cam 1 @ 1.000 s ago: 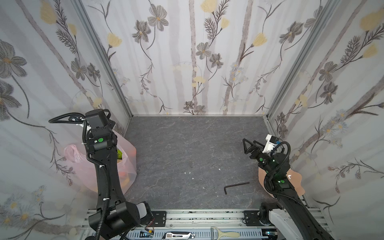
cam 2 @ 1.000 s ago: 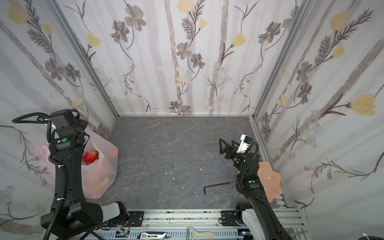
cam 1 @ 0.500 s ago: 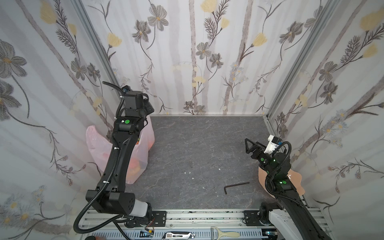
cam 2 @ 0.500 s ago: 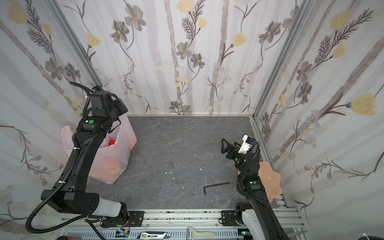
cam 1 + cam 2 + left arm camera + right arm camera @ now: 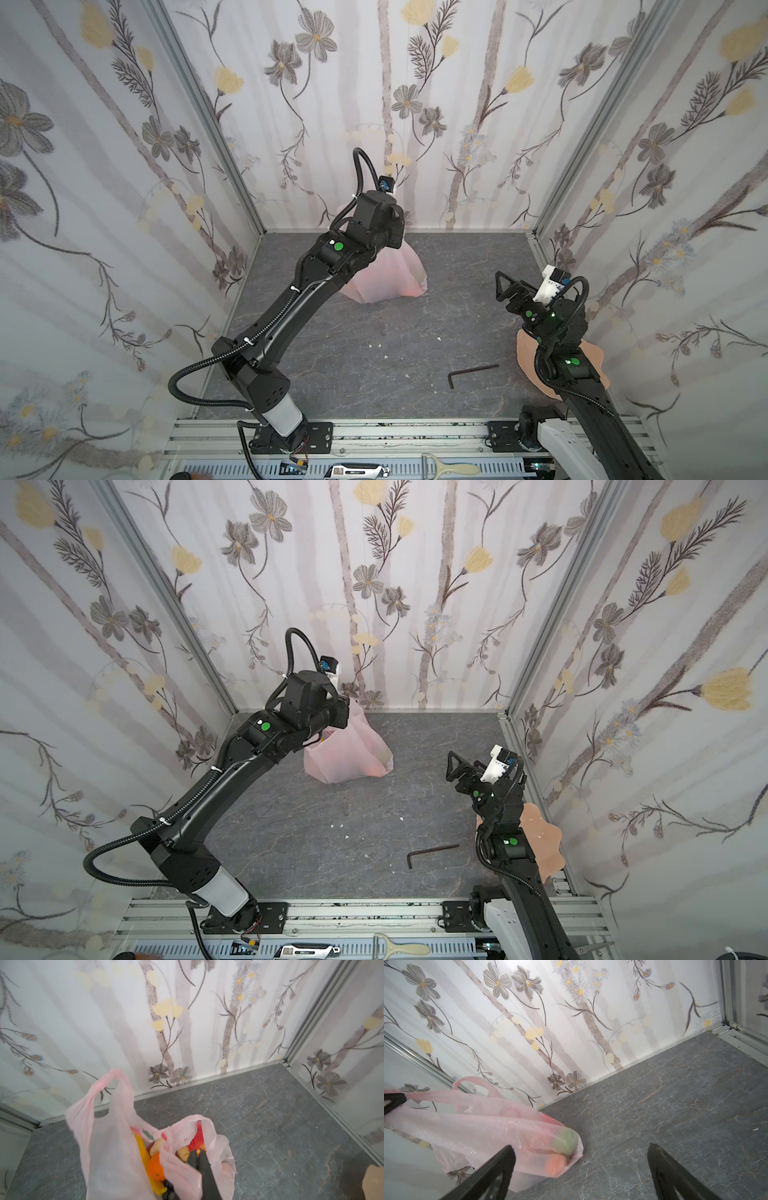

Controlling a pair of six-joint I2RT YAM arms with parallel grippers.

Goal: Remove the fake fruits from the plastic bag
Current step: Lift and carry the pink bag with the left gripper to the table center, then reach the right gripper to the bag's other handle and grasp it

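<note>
The pale-pink plastic bag (image 5: 386, 276) (image 5: 351, 750) stands at the back middle of the floor, its top pulled up under my left wrist. My left gripper (image 5: 197, 1152) is shut on a fold of the bag's rim. Inside lie the fake fruits: an orange (image 5: 155, 1167), a yellow banana (image 5: 142, 1152) and a beige pear (image 5: 158, 1145). One loop handle (image 5: 108, 1080) stands free. My right gripper (image 5: 505, 286) (image 5: 457, 766) (image 5: 580, 1159) is open and empty, off to the bag's right. Through the plastic it sees a green fruit (image 5: 564, 1140) and an orange (image 5: 555, 1164).
A black hex key (image 5: 471, 372) (image 5: 432, 852) lies on the grey floor front right. The peach-pink wavy dish (image 5: 592, 359) (image 5: 542, 837) sits under my right arm by the right wall. Small white crumbs dot the middle. Flowered walls close in three sides.
My left arm has swung the bag from the left wall to the back middle of the floor, still shut on it. The right arm has barely moved.
</note>
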